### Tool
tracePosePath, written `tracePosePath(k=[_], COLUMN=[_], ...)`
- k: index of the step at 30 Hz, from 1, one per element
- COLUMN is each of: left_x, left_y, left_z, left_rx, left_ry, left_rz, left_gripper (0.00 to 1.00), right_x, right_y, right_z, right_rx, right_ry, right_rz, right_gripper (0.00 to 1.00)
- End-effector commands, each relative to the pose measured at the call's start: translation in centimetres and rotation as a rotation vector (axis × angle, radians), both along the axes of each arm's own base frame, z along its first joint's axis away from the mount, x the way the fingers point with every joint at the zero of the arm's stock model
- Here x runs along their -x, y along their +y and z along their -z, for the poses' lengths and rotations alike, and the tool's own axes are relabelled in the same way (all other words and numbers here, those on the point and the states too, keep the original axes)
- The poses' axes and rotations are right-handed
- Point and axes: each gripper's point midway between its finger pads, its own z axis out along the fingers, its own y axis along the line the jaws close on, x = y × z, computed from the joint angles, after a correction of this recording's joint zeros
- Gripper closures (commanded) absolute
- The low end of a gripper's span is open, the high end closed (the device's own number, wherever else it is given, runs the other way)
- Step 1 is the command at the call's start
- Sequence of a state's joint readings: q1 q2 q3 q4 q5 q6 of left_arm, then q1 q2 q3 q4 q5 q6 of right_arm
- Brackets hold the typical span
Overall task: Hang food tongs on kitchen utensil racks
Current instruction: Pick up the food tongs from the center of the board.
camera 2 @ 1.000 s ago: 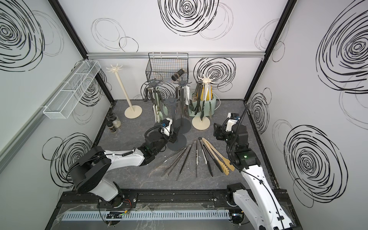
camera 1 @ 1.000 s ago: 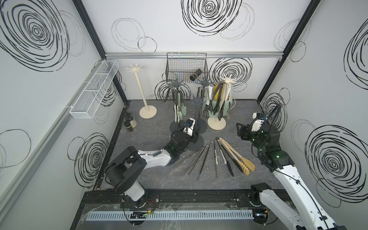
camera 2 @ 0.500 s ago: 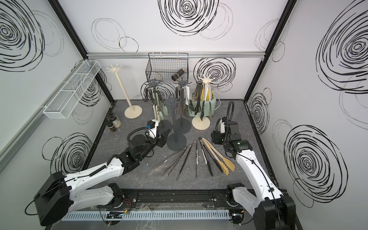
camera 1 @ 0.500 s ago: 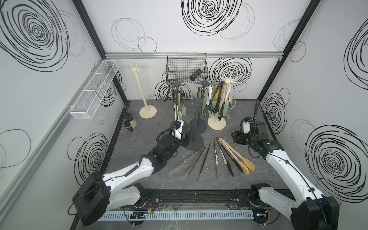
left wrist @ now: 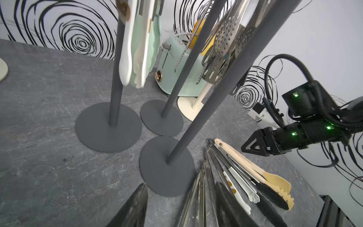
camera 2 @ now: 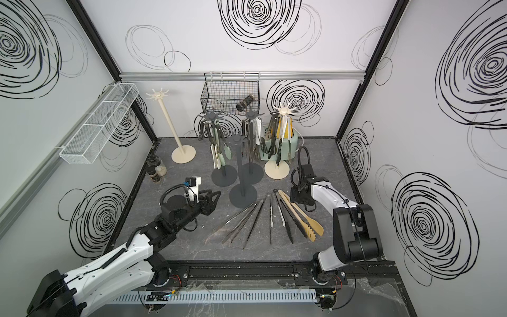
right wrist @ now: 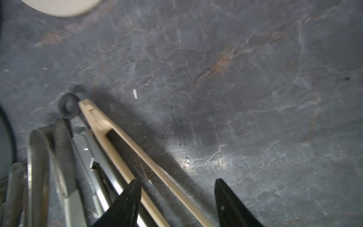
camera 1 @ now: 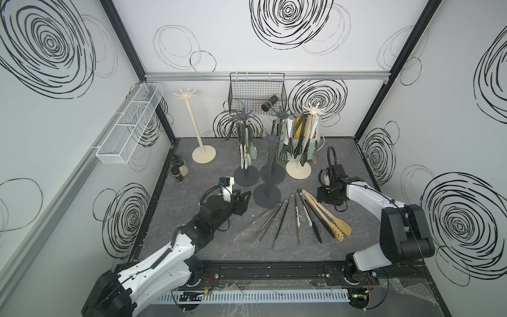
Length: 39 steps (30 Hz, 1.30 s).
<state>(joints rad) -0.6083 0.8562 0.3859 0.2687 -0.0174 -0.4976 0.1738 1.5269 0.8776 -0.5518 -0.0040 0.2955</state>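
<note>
1. Several loose tongs (camera 1: 282, 219) lie fanned on the grey surface (camera 1: 233, 252) toward its front edge. Their hinge ends sit by the base of the nearest dark rack (camera 1: 270, 164).
2. The right claw (right wrist: 177, 180) hangs low over the wooden tongs (right wrist: 117, 133) near their hinge, jaws parted and gripping nothing.
3. The left claw (camera 1: 245, 201) sits just beside that rack's base, released and empty.
4. More tongs (camera 1: 248, 148) hang from racks toward the back edge. Another cream rack (camera 1: 196, 129) stands near the back left corner.
</note>
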Motion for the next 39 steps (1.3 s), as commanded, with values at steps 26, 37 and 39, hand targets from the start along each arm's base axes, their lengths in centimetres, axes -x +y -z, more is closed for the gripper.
tracePosePath(k=[26, 37, 39], left_x=[0.5, 0.7, 0.8], left_y=[0.1, 0.0, 0.0], left_z=[1.8, 2.4, 2.6], left_rx=[0.076, 0.087, 0.088], left_ry=[0.053, 0.063, 0.068], left_rz=[0.05, 0.061, 0.063], left_gripper=[0.42, 0.43, 0.43], right_x=[3.3, 3.1, 2.9], right_y=[2.1, 1.5, 1.4], right_z=[5.4, 5.7, 5.6], right_rx=[0.037, 0.075, 0.081], right_ry=[0.209, 0.226, 0.227], right_rz=[-0.053, -0.039, -0.042], right_gripper=[0.62, 0.87, 0.9])
